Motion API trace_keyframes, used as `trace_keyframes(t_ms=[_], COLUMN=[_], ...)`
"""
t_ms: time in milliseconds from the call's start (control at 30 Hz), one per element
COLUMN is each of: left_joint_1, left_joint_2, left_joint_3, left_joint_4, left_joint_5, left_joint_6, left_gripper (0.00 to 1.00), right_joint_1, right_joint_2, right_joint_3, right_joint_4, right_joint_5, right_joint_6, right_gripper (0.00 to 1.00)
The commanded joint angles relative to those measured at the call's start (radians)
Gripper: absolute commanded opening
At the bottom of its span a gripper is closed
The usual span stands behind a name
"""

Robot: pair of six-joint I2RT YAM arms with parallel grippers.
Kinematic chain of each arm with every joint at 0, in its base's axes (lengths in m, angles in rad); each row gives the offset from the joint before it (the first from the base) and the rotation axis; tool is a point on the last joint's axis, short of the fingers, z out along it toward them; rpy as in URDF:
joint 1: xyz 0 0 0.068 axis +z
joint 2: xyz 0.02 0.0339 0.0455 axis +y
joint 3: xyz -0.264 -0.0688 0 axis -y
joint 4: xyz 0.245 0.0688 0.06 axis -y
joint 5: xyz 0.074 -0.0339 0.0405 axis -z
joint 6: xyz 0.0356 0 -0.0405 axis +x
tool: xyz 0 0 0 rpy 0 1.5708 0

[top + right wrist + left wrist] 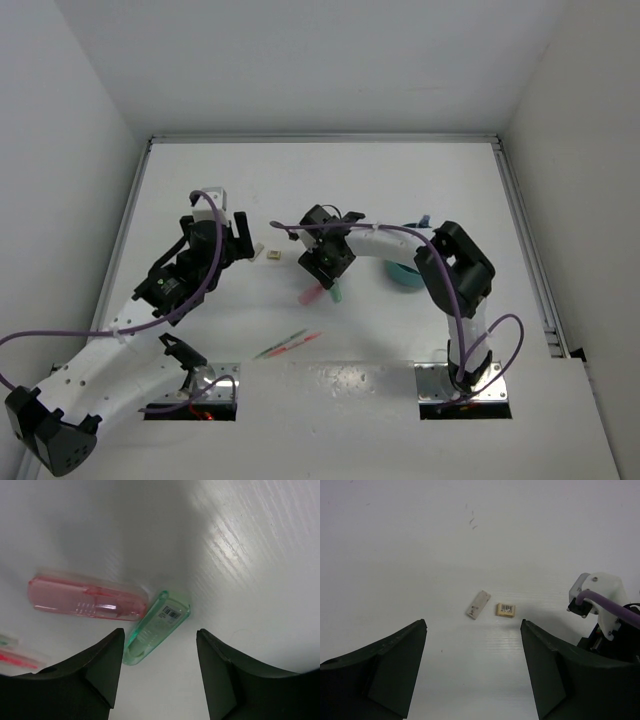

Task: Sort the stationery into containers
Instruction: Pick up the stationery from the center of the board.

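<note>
two beige blocks [505, 610] [478, 604], one pink marker [87, 600], one green marker [155, 627], two thin pens [288, 344], seemingly one teal cup [400, 277], half hidden

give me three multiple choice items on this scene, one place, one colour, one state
1. Where do the two small beige rectangular blocks lie? A in the left tool's grip; B on the white table ahead of the left tool; C under the right tool.
2. What colour is the barcode-labelled translucent plastic marker? A yellow; B blue; C green.
3. The right tool is: A open; B shut on the marker; C shut on a block.
Answers: B, the left wrist view shows them on bare table beyond its fingers; C, the right wrist view shows green; A, its fingers stand wide apart, gripping nothing.
</note>
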Motion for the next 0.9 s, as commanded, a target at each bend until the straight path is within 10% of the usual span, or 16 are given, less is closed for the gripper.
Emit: trace_keyframes(t_ms=[0,333,667,867], left_joint_1=[0.004,0.004,0.004,0.004], left_joint_2=[-0.022,-0.022,-0.022,-0.012], left_joint_3=[0.008,0.008,0.008,0.008], left_joint_4=[0.022,0.022,0.022,0.04], left_joint_5=[0.015,0.024,0.033,0.116], left_joint_6=[0.01,0.01,0.01,0.03], left_gripper=[0.82,0.82,0.82,0.82], right_joint_1=[0.015,0.015,-0.012,-0.012], right_joint_2=[0.015,0.065,-0.005,-0.181], right_joint_3=[-0.002,0.007,0.007,0.007], right_joint_4=[0.03,0.021,0.023,0.032], right_joint_5=[0.083,0.008,0.086,0.235], right_joint_6=[0.029,0.029,0.009,-0.058], right_gripper=[0.6,0.49,0.07,0.0])
